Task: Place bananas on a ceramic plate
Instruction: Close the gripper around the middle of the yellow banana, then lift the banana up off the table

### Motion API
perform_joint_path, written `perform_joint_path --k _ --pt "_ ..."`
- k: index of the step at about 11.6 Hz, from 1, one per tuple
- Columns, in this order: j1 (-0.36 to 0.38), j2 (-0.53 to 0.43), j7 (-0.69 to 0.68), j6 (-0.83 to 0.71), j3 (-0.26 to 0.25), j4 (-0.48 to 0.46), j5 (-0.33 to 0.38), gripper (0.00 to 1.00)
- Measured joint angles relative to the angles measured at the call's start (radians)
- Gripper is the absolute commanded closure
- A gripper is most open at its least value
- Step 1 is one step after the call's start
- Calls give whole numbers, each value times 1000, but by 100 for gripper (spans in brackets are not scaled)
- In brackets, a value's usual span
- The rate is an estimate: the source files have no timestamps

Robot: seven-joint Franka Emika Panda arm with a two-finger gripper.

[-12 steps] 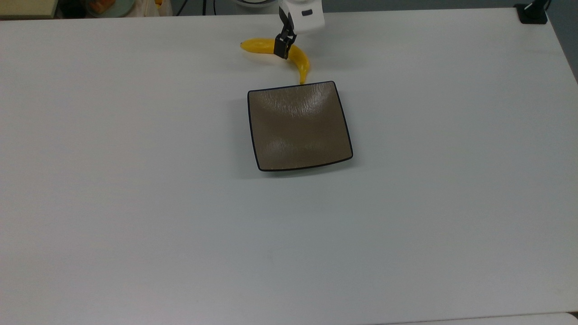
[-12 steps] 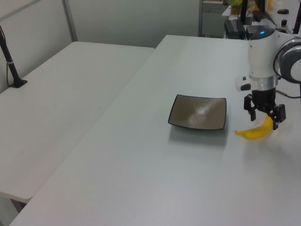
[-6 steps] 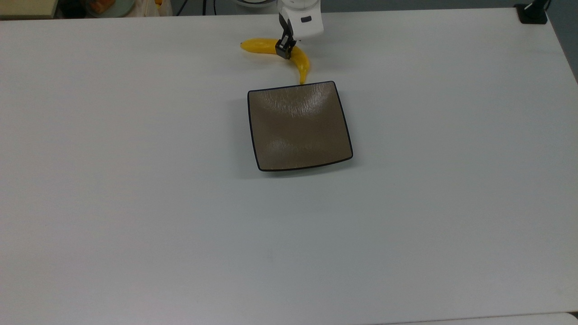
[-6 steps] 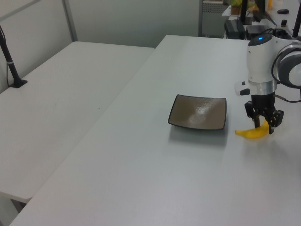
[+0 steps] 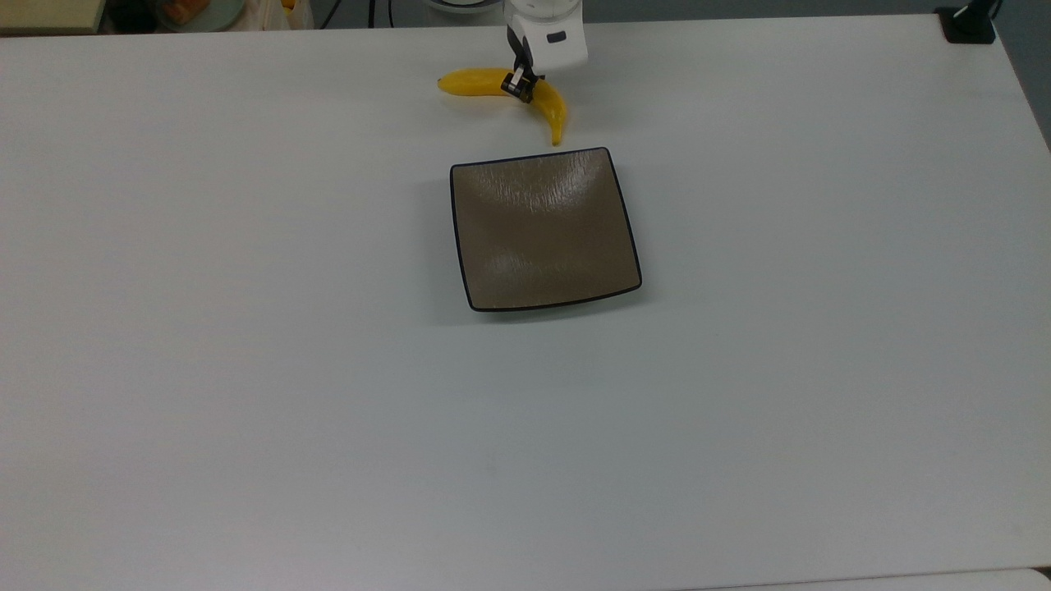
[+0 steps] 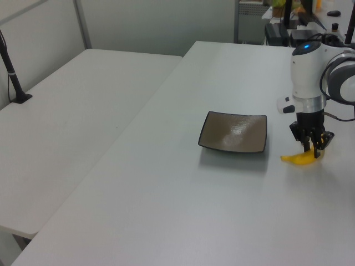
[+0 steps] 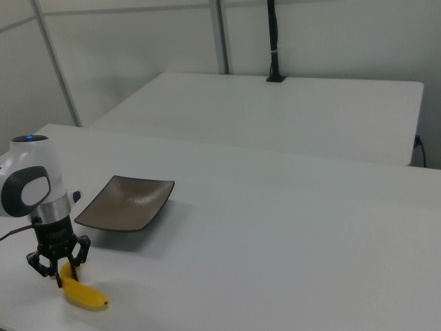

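The pincer points straight down, fingers closing in.

The gripper covers the middle of the banana, so the contact itself is hidden. In the left view's right, the arm runs off the frame edge. In the right view's lower left, the banana's far end sits behind the fingers.

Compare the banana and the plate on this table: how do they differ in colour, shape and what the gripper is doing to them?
The banana is bright yellow; the plate is brown-taupe with a thin black rim. The banana is long and curved; the plate is square and shallow. The gripper is closing on the banana's middle, while the plate sits untouched and bare. Both look glossy and lie close together on the white table.
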Motion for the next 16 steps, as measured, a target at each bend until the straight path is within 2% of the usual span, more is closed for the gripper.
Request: perform_joint_path --k 9,12,16 --pt "-7 -16 2 -8 0 22 0 100" --pt "-18 -47 2 -131 0 132 0 100" --pt "-58 -57 2 -338 -2 382 0 100"
